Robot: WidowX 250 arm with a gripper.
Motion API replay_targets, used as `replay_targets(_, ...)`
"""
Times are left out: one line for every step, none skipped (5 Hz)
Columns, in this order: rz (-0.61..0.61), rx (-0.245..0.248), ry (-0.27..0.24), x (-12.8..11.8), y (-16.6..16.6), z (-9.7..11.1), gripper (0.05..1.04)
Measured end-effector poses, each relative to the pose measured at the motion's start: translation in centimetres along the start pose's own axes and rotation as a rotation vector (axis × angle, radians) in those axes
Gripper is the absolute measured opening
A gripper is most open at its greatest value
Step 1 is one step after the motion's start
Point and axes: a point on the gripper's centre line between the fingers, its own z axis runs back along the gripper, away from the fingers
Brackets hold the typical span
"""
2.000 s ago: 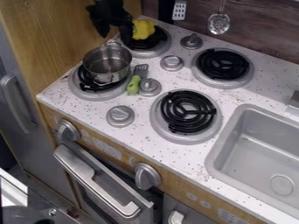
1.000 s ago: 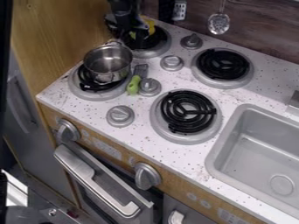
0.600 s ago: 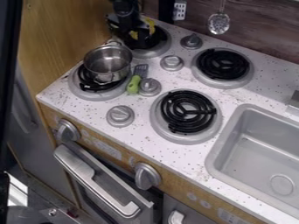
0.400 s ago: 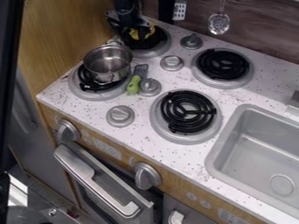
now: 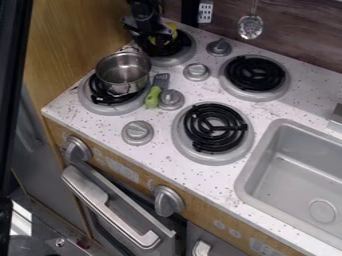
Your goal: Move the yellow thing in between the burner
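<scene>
from where i stand, the gripper is positioned low over the rear burner, beside the wood wall. the yellow thing is located at that burner, partly masked by the gripper. visible yellow lies close in at the jaws and just past them, toward the knob side. its long axis cannot be determined.

jaw state: cannot tell whether released, clenched or grasping the yellow thing.

judgement: the step in hand is securing the yellow thing. centre the jaws on its bulk, including the part that extends past them; an off-centre grip may slip. confirm the hold, then lift clear of the pot and transfer to the counter between the burners, avoiding the spatula.
</scene>
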Motion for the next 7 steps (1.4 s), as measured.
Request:
replay_targets(-0.002, 0.002, 0.011, -0.3, 0.0, -0.4, 0.352)
replay_targets(0.000, 0.002, 0.021, -0.5, 0.0, -0.8, 0.388)
replay_targets(-0.001, 0.003, 0.013, -0.2, 0.0, -0.9, 0.366)
replay_targets(0.002, -0.004, 0.007, -0.2, -0.4, -1.1, 0.155)
replay_targets(0.001, -0.020, 0.020, -1.1, -0.9, -1.4, 0.080)
replay_targets(-0.034, -0.046, -0.001, -2.0, -1.9, 1.1, 0.077)
replay_targets(-0.096, -0.079, -0.020, -3.3, -3.5, 5.0, 0.077)
